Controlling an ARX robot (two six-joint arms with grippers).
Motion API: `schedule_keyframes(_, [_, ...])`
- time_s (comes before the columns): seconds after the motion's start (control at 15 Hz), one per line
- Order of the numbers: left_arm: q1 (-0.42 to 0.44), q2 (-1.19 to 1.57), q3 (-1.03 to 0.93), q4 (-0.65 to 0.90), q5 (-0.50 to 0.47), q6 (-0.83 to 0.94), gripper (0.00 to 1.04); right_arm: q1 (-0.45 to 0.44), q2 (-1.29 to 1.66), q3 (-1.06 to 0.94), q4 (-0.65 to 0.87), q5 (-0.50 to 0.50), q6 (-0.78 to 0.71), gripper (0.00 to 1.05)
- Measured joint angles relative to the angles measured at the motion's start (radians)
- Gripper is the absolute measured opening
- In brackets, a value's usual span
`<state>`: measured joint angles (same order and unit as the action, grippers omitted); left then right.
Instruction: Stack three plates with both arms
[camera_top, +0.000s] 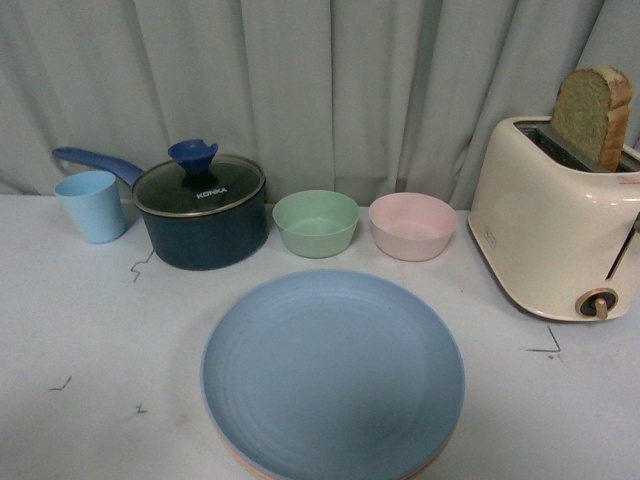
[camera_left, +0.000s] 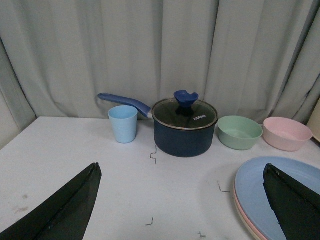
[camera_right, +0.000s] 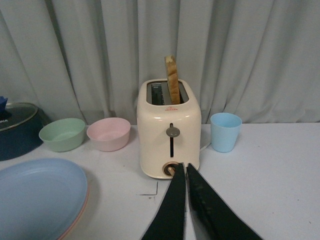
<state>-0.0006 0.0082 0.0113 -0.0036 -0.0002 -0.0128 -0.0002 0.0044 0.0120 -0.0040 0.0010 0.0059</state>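
Note:
The light blue plate (camera_top: 333, 372) lies on top of a stack at the front middle of the table. A pink rim (camera_top: 240, 461) shows just under it in the front view. The left wrist view shows the blue plate (camera_left: 260, 190) with a pink rim (camera_left: 239, 210) and a beige rim (camera_left: 246, 226) beneath. The stack also shows in the right wrist view (camera_right: 37, 197). My left gripper (camera_left: 182, 172) is open and empty above the table, left of the stack. My right gripper (camera_right: 186, 167) is shut and empty, in front of the toaster. Neither gripper shows in the front view.
A dark blue lidded pot (camera_top: 200, 205) and a blue cup (camera_top: 92, 205) stand at the back left. A green bowl (camera_top: 316, 222) and a pink bowl (camera_top: 412, 225) stand behind the stack. A cream toaster (camera_top: 555, 220) with bread stands at the right. A second blue cup (camera_right: 225, 131) stands beside the toaster.

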Motion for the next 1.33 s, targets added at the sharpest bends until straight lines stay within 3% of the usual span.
schedule_keyframes(0.53, [0.0, 0.0, 0.0, 0.0, 0.0, 0.0, 0.98, 0.0, 0.0, 0.0, 0.0, 0.0, 0.0, 0.97])
schedule_keyframes(1.33, [0.0, 0.0, 0.0, 0.0, 0.0, 0.0, 0.98, 0.0, 0.0, 0.0, 0.0, 0.0, 0.0, 0.98])
